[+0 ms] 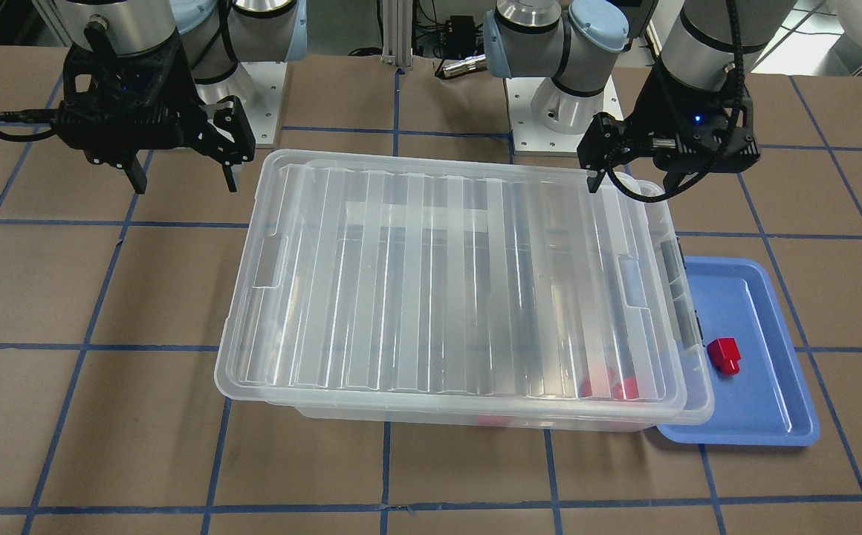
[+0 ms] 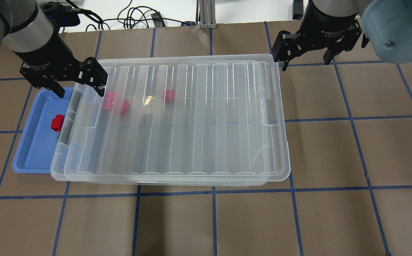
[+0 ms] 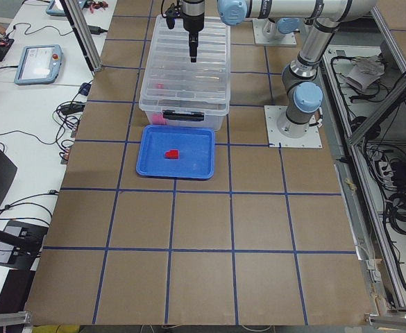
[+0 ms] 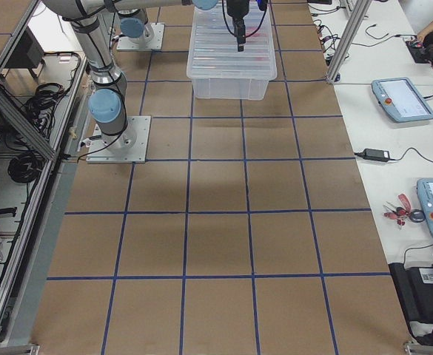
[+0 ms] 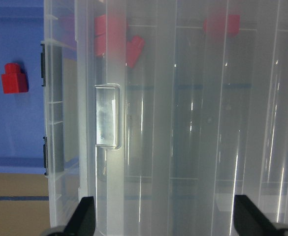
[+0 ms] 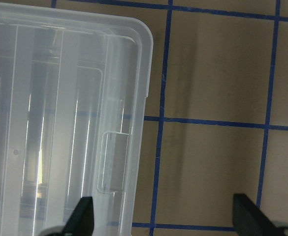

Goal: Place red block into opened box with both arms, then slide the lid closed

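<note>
The clear box (image 2: 58, 170) stands mid-table with the ribbed lid (image 2: 191, 117) lying on top, shifted slightly toward my right, so a narrow strip at the box's left end stays uncovered. Three red blocks (image 2: 169, 95) show through the lid inside the box. Another red block (image 2: 57, 122) lies on the blue tray (image 2: 32, 149). My left gripper (image 2: 79, 89) hovers open over the lid's left end, holding nothing. My right gripper (image 2: 306, 61) hangs open and empty off the lid's far right corner. The left wrist view shows the lid's notch (image 5: 107, 115) ahead of the fingers.
The blue tray (image 1: 765, 416) sits against the box's left end, partly tucked under its rim. Brown table covering with blue tape lines surrounds the box. The arm bases (image 1: 561, 111) stand behind it. Tablets and cables lie on side tables (image 3: 39, 62).
</note>
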You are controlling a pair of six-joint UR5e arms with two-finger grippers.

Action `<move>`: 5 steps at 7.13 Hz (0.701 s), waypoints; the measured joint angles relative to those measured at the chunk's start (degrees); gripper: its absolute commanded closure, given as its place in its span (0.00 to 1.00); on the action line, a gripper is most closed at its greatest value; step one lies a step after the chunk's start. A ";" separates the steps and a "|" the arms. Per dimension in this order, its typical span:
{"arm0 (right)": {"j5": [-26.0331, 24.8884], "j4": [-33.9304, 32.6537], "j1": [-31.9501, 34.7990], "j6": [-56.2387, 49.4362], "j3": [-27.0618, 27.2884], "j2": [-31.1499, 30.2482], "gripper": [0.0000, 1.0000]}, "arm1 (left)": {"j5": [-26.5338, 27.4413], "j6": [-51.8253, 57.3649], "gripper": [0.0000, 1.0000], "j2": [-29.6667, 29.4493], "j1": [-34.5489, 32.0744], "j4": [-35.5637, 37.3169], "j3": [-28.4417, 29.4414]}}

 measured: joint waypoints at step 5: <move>-0.37 0.18 0.10 -0.04 0.08 -0.03 0.00 | 0.15 0.02 0.00 -0.14 0.44 -0.33 -0.11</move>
